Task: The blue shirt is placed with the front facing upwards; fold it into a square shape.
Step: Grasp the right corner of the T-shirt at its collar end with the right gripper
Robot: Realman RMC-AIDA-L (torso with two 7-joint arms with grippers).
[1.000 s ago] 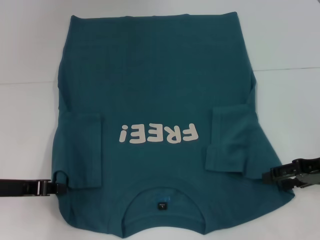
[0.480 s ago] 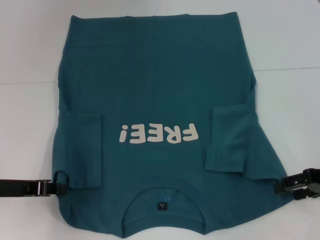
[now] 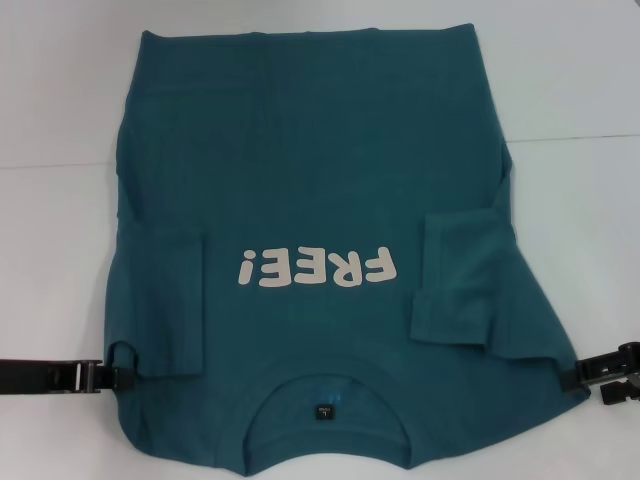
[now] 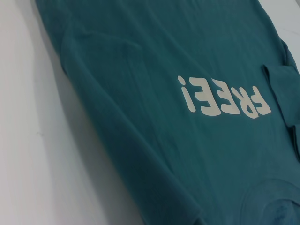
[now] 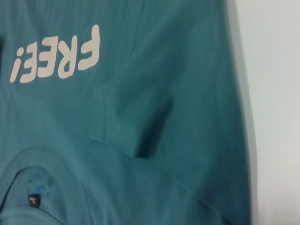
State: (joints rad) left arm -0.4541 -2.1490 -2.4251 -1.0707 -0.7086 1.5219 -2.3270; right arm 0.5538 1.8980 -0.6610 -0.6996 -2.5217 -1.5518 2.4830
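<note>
1. Reaching in from the left edge of the bench (image 3: pixel 60 80), the left gripper (image 3: pixel 118 377) is low and tilted down at the shirt's left shoulder edge, near the bench's near-left corner. Its tip touches the cloth beside a small raised fold; its fingers are nearly closed.
2. The blue shirt (image 3: pixel 310 170) lies flat on the white bench, front up, filling the middle of the surface. Its collar (image 3: pixel 325 385) points to the near edge and its hem to the far edge.
3. The left sleeve (image 3: pixel 165 300) is folded inward and rests on the shirt's body, just left of the print.
4. The off-white "FREE!" print (image 3: pixel 315 268) sits across the chest and reads upside down in the head view. It also shows in the left wrist view (image 4: pixel 222 96) and the right wrist view (image 5: pixel 58 56).
5. A small dark neck label (image 3: pixel 323 410) sits inside the collar, close to the near edge; the right wrist view shows it too (image 5: pixel 33 200).
6. The right sleeve (image 3: pixel 460 280) is likewise folded inward onto the body, somewhat rumpled, just right of the print.
7. The right gripper (image 3: pixel 600 372) sits at the right edge of the bench, just beside the shirt's right shoulder corner. Its dark fingers look spread with nothing between them.
</note>
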